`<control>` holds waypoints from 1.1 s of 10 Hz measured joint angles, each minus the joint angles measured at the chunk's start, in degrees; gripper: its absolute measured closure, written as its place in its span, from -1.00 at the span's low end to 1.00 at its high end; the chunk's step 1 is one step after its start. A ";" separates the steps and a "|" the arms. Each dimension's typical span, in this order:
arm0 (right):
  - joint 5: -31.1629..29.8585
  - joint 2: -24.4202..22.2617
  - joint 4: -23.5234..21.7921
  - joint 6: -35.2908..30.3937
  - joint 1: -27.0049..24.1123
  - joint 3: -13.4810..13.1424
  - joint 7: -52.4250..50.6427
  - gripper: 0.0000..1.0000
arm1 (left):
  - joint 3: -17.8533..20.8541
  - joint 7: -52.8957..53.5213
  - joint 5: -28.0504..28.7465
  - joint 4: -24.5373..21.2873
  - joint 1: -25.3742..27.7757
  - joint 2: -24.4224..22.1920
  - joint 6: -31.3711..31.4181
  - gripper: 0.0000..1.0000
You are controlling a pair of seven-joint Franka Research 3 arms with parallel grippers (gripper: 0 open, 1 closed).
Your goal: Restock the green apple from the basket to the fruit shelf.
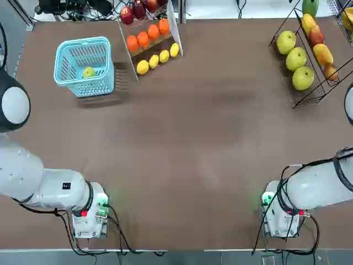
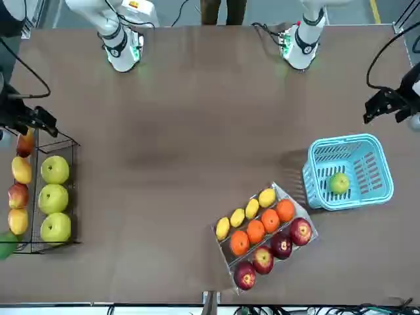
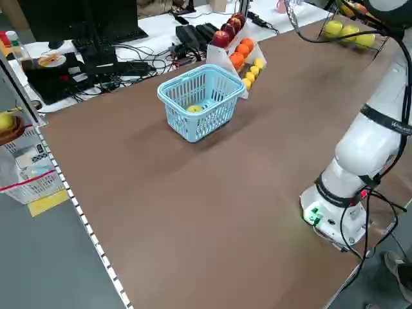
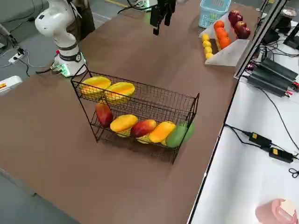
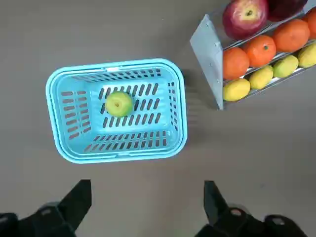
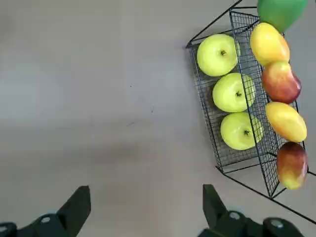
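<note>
With noon pointing away from the robot across the table, the green apple (image 5: pixel 119 104) is lying inside the basket (image 1: pixel 65 80), at ten o'clock. The left gripper (image 5: pixel 148 187) is hovering around nine to ten o'clock, fingers spread, holding nothing. The right gripper (image 6: pixel 146 190) is idling near three, fingers also spread. The shelf (image 4: pixel 149 105) is standing at two.

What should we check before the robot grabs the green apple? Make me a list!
- Green apple inside the basket: ok
- Left gripper open: ok
- Left gripper lined up over the apple: not ok, it's off to one side
- Right gripper open and holding nothing: ok
- Apples already on the fruit shelf staying put if bumped: cannot tell
</note>
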 joint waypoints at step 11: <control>0.17 -0.02 0.04 -1.40 0.63 -0.20 -31.34 -0.99 | 1.37 -0.61 0.27 -2.95 6.18 7.17 5.08 -1.00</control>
